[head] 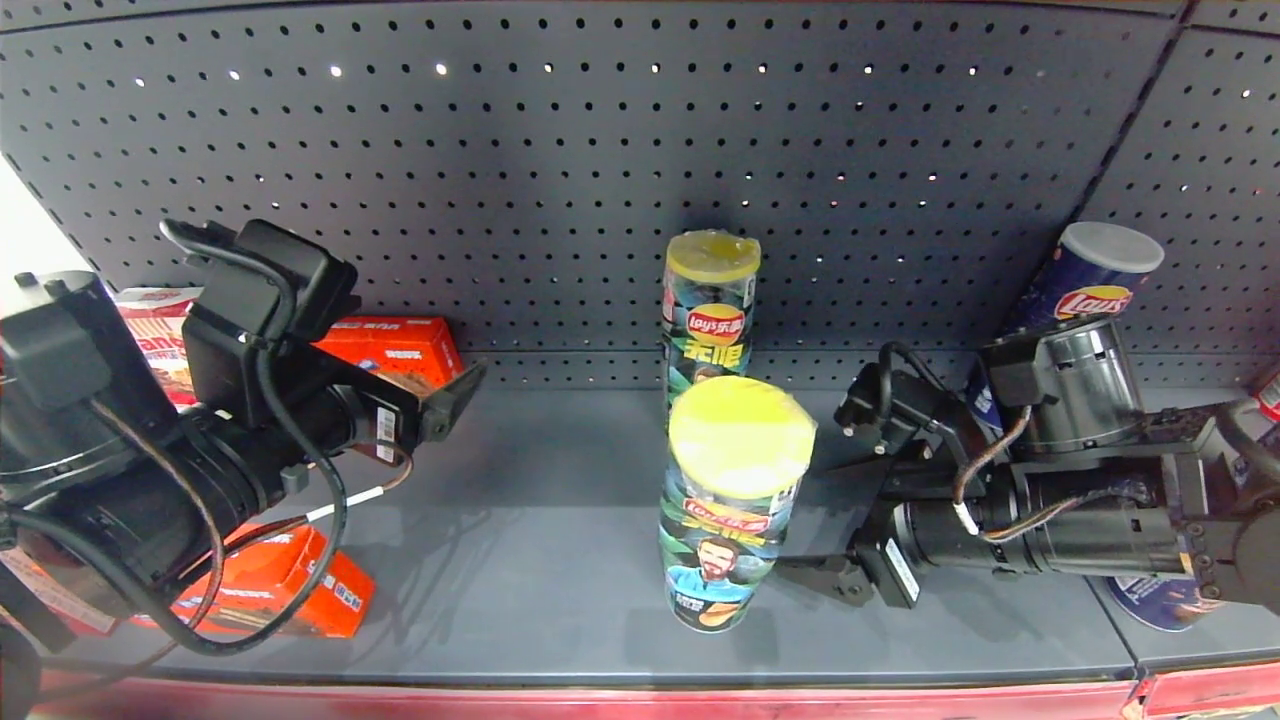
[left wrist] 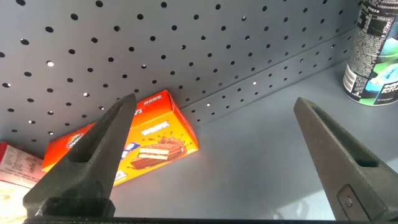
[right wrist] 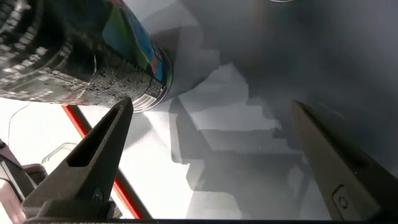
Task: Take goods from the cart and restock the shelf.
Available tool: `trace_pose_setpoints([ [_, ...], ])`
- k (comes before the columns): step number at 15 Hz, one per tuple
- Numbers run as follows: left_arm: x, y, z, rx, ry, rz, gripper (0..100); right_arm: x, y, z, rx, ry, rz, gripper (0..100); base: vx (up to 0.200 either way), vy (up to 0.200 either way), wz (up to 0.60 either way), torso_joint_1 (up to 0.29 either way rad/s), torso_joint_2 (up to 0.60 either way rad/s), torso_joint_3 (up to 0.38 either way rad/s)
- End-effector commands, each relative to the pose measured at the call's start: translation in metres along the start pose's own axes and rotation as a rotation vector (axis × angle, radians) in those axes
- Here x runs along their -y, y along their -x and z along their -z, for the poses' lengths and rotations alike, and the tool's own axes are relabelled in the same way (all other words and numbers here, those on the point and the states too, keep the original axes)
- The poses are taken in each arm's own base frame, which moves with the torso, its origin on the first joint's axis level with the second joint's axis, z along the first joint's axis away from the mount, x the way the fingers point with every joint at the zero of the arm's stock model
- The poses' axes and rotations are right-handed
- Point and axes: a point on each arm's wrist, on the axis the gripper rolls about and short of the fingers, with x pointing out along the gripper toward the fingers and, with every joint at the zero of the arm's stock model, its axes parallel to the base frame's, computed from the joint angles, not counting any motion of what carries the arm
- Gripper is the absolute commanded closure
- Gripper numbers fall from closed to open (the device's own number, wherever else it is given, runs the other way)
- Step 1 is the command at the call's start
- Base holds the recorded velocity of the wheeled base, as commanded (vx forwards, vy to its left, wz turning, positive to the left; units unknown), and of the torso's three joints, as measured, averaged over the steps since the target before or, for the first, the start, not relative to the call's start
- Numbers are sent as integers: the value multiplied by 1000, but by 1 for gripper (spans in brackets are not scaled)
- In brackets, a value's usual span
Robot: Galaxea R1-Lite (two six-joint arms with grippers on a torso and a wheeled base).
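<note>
At the frame's right, my right arm [head: 1080, 520] hides the lower half of the blue can [head: 1090, 280]; lower left, my left arm [head: 150, 480] covers much of the orange box [head: 300, 590].

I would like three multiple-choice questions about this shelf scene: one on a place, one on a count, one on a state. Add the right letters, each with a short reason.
1. Where does the nearer yellow-lidded can stand relative to the farther yellow-lidded can?
A. Behind it
B. In front of it, closer to the front edge of the shelf
C. On top of it

2. How many cans with yellow lids stand on the shelf?
A. One
B. Two
C. Four

3. What state is the left gripper in?
A. Open, holding nothing
B. Shut on an orange box
C. Shut on a can

Answers:
1 B: in the head view it stands directly before the other can, towards the shelf's edge.
2 B: the head view shows exactly two yellow lids.
3 A: in the left wrist view its jaws stand wide apart with nothing between them.
</note>
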Motion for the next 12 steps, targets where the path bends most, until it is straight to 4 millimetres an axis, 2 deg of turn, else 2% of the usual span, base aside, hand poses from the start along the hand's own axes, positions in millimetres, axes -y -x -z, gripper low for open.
trace_pose_setpoints([
  [1, 0, 0, 0, 1, 0, 1, 0, 1, 4, 0, 11, -1, 10, 0, 0, 0, 0, 0, 0, 0],
  [4, 1, 1, 0, 2, 0, 4, 0, 8, 36, -12, 107, -6, 90, 0, 0, 0, 0, 0, 0, 0],
  [6, 1, 1, 0, 1, 0, 6, 0, 10, 67, -19, 187, -5, 139, 0, 0, 0, 0, 0, 0, 0],
  [7, 1, 1, 0, 1, -2, 6, 0, 8, 75, -20, 207, -3, 145, 0, 0, 0, 0, 0, 0, 0],
  [8, 1, 1, 0, 0, -2, 7, 0, 5, 92, -22, 256, 8, 160, 0, 0, 0, 0, 0, 0, 0],
  [10, 2, 1, 0, -1, -2, 7, 0, 0, 113, -24, 347, 28, 187, 0, 0, 0, 0, 0, 0, 0],
  [11, 2, 1, 0, -1, -2, 7, 0, 0, 114, -24, 352, 29, 188, 0, 0, 0, 0, 0, 0, 0],
  [12, 2, 1, 0, -1, -2, 7, 0, -6, 134, -20, 415, 42, 204, 0, 0, 0, 0, 0, 0, 0],
])
